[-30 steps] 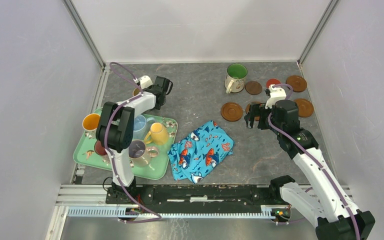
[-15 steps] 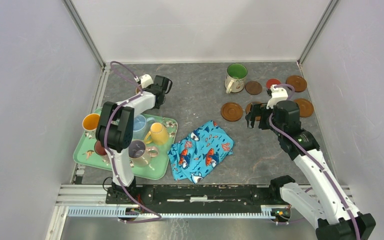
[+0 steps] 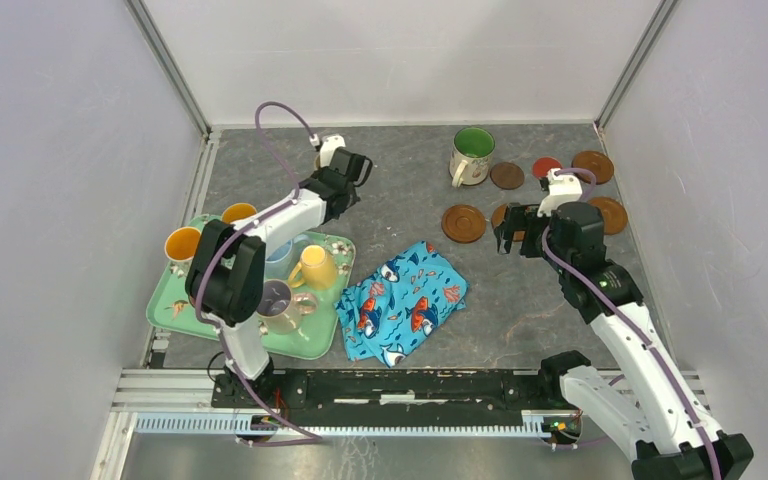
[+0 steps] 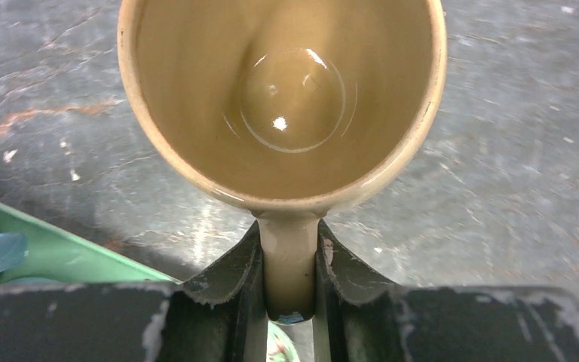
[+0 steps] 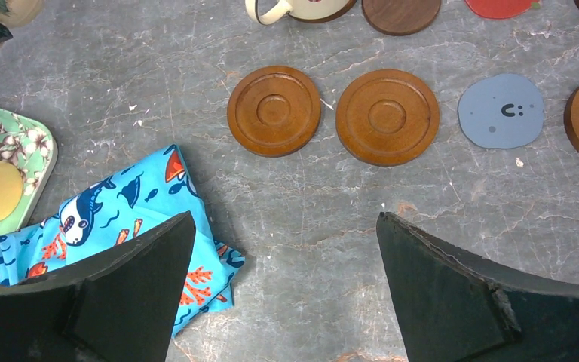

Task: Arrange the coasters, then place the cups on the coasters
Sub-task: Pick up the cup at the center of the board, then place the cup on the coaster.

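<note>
My left gripper (image 4: 288,235) is shut on the handle of a beige cup (image 4: 283,98), held over the grey table just beyond the tray corner. In the top view the left gripper (image 3: 352,170) covers most of that cup. A cream cup with a green inside (image 3: 472,154) stands at the back right on a coaster. Beside it lie brown coasters (image 3: 463,222) (image 3: 507,175) (image 3: 592,166), a red coaster (image 3: 547,165) and a blue-grey coaster (image 5: 500,111). My right gripper (image 5: 285,219) hangs open and empty, just short of two ringed brown coasters (image 5: 274,111) (image 5: 387,116).
A green floral tray (image 3: 175,308) at the left holds several cups, among them orange-lined (image 3: 182,243), yellow (image 3: 315,267), light blue (image 3: 278,250) and lilac-lined (image 3: 274,297). A blue fish-print cloth (image 3: 405,298) lies crumpled between the tray and the coasters.
My left gripper closed on the beige cup's handle and carried it right and farther back, away from the tray. The right gripper crept slightly toward the coasters, still open.
</note>
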You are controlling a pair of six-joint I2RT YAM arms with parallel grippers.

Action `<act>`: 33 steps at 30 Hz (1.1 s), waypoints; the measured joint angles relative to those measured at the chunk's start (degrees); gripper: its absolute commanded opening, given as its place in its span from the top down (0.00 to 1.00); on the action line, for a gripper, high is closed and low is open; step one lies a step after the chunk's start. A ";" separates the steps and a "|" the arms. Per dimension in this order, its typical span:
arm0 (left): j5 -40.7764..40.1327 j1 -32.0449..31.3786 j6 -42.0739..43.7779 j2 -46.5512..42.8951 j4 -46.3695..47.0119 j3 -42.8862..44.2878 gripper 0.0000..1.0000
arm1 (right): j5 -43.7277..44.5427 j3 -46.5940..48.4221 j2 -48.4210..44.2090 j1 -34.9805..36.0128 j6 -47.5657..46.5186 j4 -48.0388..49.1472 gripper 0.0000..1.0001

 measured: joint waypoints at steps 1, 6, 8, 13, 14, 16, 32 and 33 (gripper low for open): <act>0.68 -0.94 1.03 -0.63 0.33 0.00 0.98 | 0.20 0.02 -0.13 0.00 0.00 -0.02 0.02; 3.26 -4.72 4.61 -1.95 1.25 0.00 0.98 | 1.05 0.66 -0.31 0.00 0.02 -0.04 0.02; 3.98 -6.29 5.81 -2.23 1.25 0.00 0.98 | 1.53 0.92 -0.46 0.00 0.04 -0.07 0.02; 6.78 -11.19 8.11 -3.48 1.27 0.00 0.98 | 3.43 1.27 -1.40 0.00 0.35 -0.17 0.02; 7.37 -12.17 8.37 -3.72 1.25 0.00 0.98 | 4.02 1.42 -1.57 0.00 0.44 -0.28 0.02; 8.72 -14.14 9.14 -4.00 1.31 0.00 0.98 | 5.16 1.68 -2.05 0.00 0.59 -0.48 0.02; 16.87 -25.49 14.75 5.14 0.63 10.43 0.98 | 8.79 2.19 -4.96 0.00 1.46 -0.55 0.02; 17.33 -25.83 14.93 6.67 0.72 11.80 0.98 | 8.79 2.19 -4.98 0.00 1.51 -0.59 0.02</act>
